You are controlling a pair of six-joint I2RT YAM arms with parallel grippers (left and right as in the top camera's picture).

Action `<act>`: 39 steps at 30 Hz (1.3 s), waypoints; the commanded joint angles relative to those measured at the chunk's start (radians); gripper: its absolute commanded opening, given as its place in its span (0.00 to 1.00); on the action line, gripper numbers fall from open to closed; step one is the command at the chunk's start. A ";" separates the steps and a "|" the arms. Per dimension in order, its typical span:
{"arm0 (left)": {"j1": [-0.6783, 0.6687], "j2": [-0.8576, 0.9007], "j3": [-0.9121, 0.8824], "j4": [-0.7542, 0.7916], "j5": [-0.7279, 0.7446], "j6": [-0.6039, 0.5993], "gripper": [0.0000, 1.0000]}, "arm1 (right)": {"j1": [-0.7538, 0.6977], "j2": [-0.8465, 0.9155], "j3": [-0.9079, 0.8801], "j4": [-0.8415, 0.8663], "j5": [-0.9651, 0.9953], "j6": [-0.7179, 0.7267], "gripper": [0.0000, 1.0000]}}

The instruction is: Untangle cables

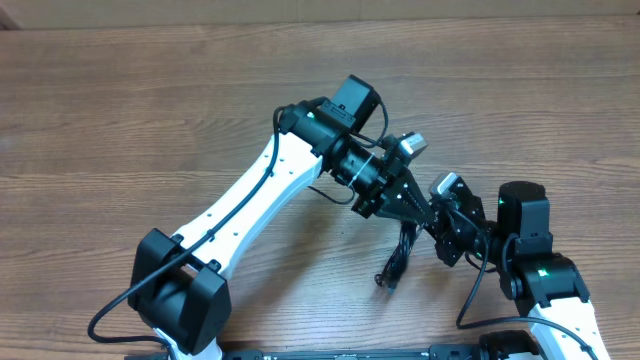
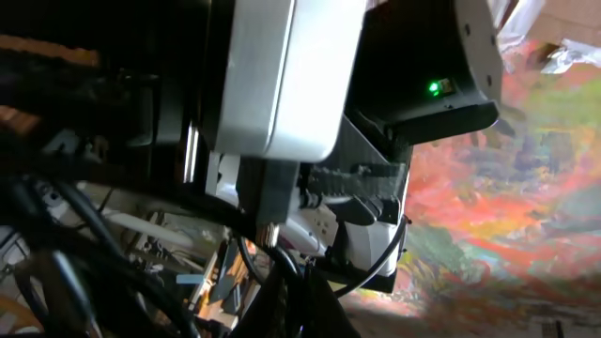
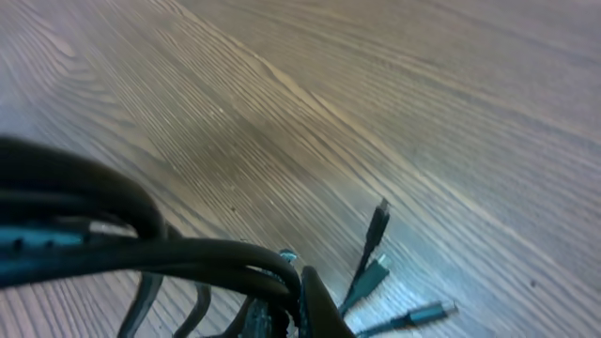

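Now, your wooden table (image 1: 120, 100) fills the overhead view. Your left arm (image 1: 260, 195) reaches from the near-left corner toward the middle, and your right arm (image 1: 545, 275) rises from the near-right corner to meet it. Your left gripper (image 1: 408, 205) is closed, and the cables (image 1: 402, 250) hang in a black bunch from its tip above the table. Your right gripper (image 1: 440, 225) is closed too, hard against that bunch; you cannot tell whether it pinches a cord. Small plug ends (image 3: 377, 225) fan out low over the wood.
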 commanded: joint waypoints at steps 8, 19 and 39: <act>0.144 -0.017 0.014 -0.001 -0.243 0.002 0.04 | 0.001 -0.022 0.024 -0.048 0.026 -0.020 0.04; 0.258 -0.017 0.014 -0.093 -0.558 0.002 0.04 | 0.001 -0.022 0.024 -0.076 0.027 -0.020 0.04; 0.259 -0.017 0.014 -0.336 -0.729 0.287 0.04 | 0.001 -0.021 0.024 -0.096 0.292 0.264 0.15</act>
